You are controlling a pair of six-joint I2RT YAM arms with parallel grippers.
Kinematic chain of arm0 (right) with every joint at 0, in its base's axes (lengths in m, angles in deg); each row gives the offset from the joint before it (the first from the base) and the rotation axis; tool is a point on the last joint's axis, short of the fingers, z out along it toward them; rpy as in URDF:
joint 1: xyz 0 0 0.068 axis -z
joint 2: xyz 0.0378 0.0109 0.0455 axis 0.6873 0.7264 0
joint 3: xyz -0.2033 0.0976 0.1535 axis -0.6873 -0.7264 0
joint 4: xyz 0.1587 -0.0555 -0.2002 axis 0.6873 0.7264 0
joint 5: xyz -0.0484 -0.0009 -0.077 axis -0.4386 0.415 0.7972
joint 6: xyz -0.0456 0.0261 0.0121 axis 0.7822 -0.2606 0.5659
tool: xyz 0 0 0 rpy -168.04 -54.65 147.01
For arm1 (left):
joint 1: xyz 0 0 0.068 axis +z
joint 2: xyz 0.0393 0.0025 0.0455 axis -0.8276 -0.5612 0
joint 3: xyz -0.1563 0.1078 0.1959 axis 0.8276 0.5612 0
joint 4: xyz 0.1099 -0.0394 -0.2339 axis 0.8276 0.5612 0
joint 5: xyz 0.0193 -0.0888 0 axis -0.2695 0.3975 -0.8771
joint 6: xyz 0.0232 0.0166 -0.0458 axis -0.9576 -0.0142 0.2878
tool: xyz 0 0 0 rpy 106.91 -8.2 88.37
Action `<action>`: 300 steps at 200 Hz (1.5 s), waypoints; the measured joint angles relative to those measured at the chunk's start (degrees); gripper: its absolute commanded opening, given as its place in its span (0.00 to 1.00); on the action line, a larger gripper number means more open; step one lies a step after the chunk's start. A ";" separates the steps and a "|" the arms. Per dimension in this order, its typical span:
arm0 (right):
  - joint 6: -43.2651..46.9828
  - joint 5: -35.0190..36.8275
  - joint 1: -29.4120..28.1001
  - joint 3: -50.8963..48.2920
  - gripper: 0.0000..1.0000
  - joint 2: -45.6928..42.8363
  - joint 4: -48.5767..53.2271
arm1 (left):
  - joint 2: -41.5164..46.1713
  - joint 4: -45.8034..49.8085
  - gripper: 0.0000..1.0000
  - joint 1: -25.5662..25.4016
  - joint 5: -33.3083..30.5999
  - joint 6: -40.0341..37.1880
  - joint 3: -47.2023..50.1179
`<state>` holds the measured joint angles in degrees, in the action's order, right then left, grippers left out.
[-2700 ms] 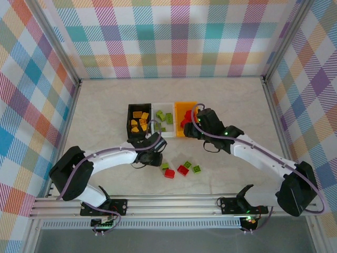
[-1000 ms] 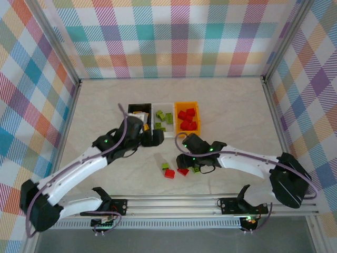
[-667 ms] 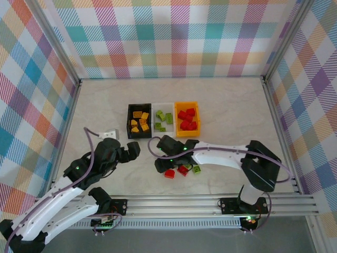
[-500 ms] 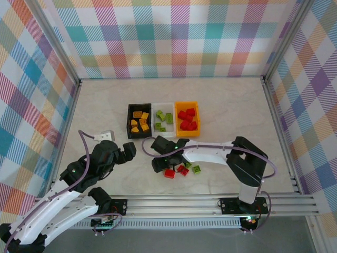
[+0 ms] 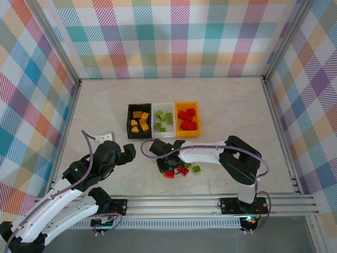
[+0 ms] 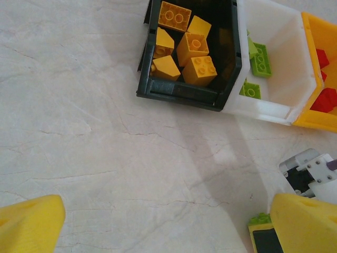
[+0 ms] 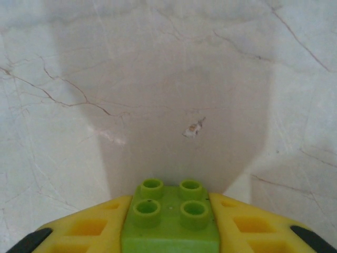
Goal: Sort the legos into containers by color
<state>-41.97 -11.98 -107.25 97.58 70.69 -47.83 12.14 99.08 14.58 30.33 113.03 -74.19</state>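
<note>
A lime green lego (image 7: 171, 221) sits studs-up between the yellow fingers of my right gripper (image 7: 169, 232), which is shut on it just above the table. From above, that gripper (image 5: 162, 164) is low over the loose legos: two red (image 5: 169, 174) (image 5: 184, 170) and two green (image 5: 196, 169). The containers stand in a row: black (image 5: 129, 122) with yellow legos, white (image 5: 163, 105) with green ones, orange (image 5: 187, 104) with red ones. My left gripper (image 5: 128, 152) hangs open and empty left of the pile, its fingers (image 6: 29, 221) wide over bare table.
The left wrist view shows the black bin (image 6: 184, 96), white bin (image 6: 263, 110) and orange bin (image 6: 316, 120) ahead, and the held green lego (image 6: 259, 218) at lower right. Checked walls enclose the table; the arm rail (image 5: 168, 203) runs along the near edge.
My right gripper has shut on the green lego at the left of the pile. The left arm has pulled back from the bins to the lower left and stays open.
</note>
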 measured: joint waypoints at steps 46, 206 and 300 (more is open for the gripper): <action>0.72 2.40 1.79 -0.57 0.34 -4.24 -1.73 | -2.45 -0.70 1.00 0.00 0.87 -0.20 0.00; 8.87 0.11 21.51 41.86 0.73 17.94 5.29 | -16.17 -11.04 1.00 -1.66 14.99 -2.19 2.32; 4.87 1.84 24.04 12.02 0.80 -12.35 -0.85 | -40.70 -18.08 0.99 -19.21 17.49 -7.41 -5.51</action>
<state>-37.09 -10.14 -83.21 109.60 58.34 -48.69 -28.56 81.01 -4.63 47.81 105.62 -79.70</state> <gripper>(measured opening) 0.794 0.988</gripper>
